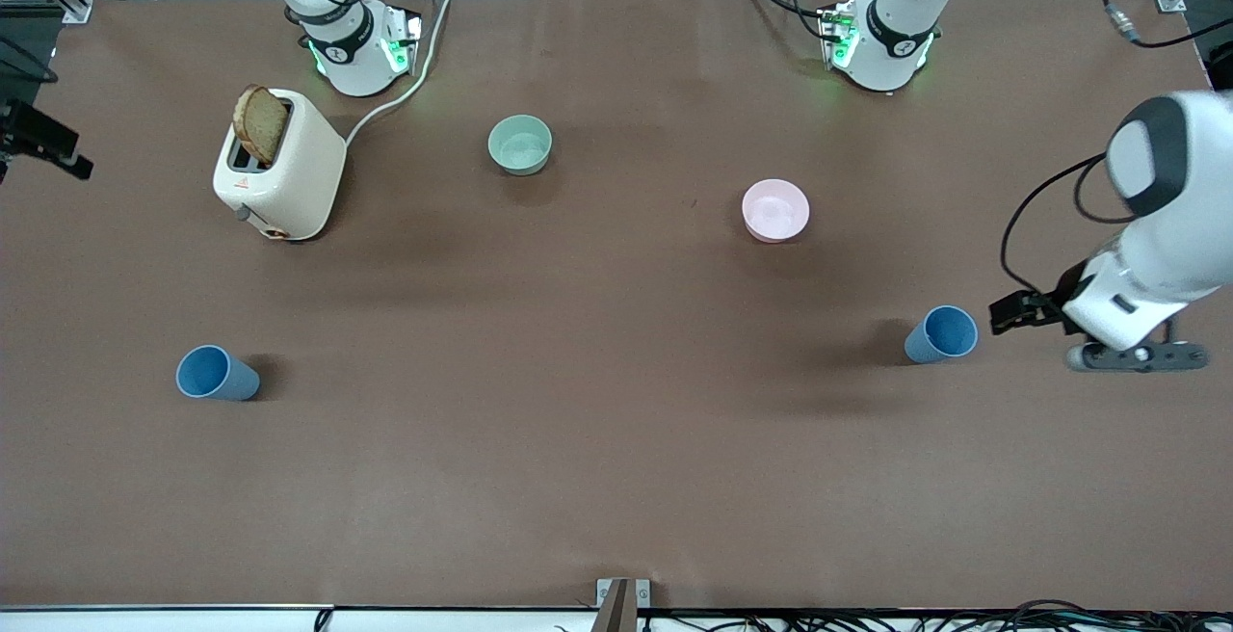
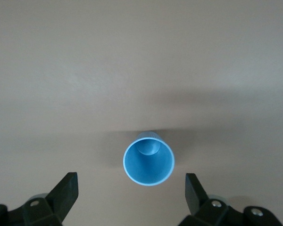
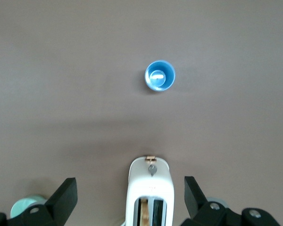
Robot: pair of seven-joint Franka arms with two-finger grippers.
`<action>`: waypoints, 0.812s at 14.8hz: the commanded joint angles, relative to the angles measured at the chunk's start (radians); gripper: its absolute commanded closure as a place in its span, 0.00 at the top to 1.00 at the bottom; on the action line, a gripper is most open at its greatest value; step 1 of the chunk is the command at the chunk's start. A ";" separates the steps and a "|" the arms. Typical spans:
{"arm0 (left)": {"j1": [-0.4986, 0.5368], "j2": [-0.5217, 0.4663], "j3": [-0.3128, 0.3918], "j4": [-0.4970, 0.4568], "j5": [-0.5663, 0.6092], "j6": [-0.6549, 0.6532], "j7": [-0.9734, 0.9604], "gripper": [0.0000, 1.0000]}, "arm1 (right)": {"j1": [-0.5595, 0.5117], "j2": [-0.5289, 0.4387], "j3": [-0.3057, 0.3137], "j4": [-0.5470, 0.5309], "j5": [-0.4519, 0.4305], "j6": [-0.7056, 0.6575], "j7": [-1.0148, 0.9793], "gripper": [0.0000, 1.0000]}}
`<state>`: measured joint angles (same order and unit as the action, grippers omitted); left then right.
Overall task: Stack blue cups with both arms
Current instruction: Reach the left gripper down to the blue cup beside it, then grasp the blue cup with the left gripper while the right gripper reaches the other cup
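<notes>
Clock positions are read from the middle of the table in the front view, 12 o'clock toward the robots' bases.

**Arms.** The left arm reaches in well above the table at 3 o'clock. The base of the right arm shows at 11 o'clock, and its gripper at the left edge, between 9 and 10 o'clock.

**Toaster**, 10 o'clock, with a bread slice standing in a slot.

**Bowls.** Pink bowl at 2 o'clock, green bowl at 11 o'clock. Neither belongs to the task.

**Cups.** One blue cup stands upright between 3 and 4 o'clock. The other blue cup stands upright between 8 and 9 o'clock, well apart from the first. Both look light, stiff and thin-walled, so easy to tip. The smooth taper may let a cup slide down through a loose pinch. The likely best hold is across the wall just under the rim, with moderate squeeze.

**Grippers.** The left gripper hangs over the table well above the first cup, spread wider than the cup and holding nothing. The right gripper hovers over the toaster, equally wide and empty, with the second cup apart from it.
</notes>
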<state>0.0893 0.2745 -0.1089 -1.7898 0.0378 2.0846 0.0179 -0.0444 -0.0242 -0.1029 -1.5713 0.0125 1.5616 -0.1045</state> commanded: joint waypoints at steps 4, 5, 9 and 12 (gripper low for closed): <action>0.053 0.051 -0.008 -0.154 0.001 0.161 0.085 0.98 | -0.058 0.234 -0.043 0.005 0.078 0.210 -0.153 1.00; 0.055 0.061 -0.008 -0.169 0.001 0.185 0.085 0.93 | -0.061 0.268 -0.044 0.007 0.089 0.240 -0.161 1.00; 0.053 0.117 -0.009 -0.171 -0.010 0.222 0.085 0.53 | -0.080 0.413 -0.043 0.000 0.098 0.374 -0.201 1.00; 0.052 0.132 -0.009 -0.165 -0.012 0.223 0.083 0.14 | -0.100 0.498 -0.044 -0.006 0.156 0.463 -0.286 1.00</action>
<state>0.1418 0.4071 -0.1156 -1.9544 0.0378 2.2959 0.0953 -0.1159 0.4271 -0.1551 -1.5835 0.1281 1.9888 -0.3273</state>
